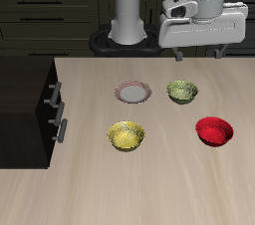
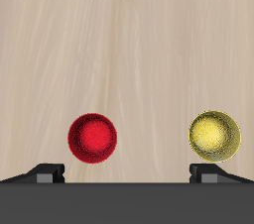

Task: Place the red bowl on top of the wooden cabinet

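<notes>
Red and glossy, the red bowl (image 2: 92,137) rests on the pale worktop (image 2: 127,50), far below my jaws (image 2: 127,172) and nearer one fingertip (image 2: 47,171) than the other. My jaws hang spread wide, holding nothing. The yellow bowl (image 2: 214,135) lies near the other fingertip. The wooden cabinet (image 1: 25,105) stands well apart.

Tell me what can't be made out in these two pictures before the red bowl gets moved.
- Gripper: the wrist view shows only the fingers' tips, though they are plainly open.
- Wooden cabinet: cut off by the exterior view's edge; absent from the wrist view.
- Red bowl: its underside is hidden.
</notes>
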Robot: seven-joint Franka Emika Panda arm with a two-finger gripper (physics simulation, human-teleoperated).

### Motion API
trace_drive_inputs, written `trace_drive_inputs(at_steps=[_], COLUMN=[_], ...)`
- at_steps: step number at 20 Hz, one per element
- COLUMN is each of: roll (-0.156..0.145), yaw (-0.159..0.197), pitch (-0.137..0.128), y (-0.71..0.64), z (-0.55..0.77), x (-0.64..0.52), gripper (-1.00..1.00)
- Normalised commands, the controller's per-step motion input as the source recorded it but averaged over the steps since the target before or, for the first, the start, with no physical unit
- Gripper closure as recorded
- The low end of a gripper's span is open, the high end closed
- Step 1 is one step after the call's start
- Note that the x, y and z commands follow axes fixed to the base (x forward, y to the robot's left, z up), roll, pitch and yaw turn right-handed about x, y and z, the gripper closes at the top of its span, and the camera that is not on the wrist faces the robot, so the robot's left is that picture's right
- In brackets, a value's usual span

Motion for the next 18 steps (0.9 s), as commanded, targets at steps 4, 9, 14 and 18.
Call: trace_drive_inputs(at_steps=[4,9,14,18], roll=[-0.021,-0.027,-0.015,0.019], yaw=[0.023,0.022,0.007,-0.01], pitch=[-0.006,0.007,0.016,-0.008], y=[0.07,-0.04,-0.03,0.16], z=[0.03,-0.04,-0.08,-0.03], x=[0.02,0.0,0.01,0.07], gripper=[-1.0,-1.0,-1.0,-1.0])
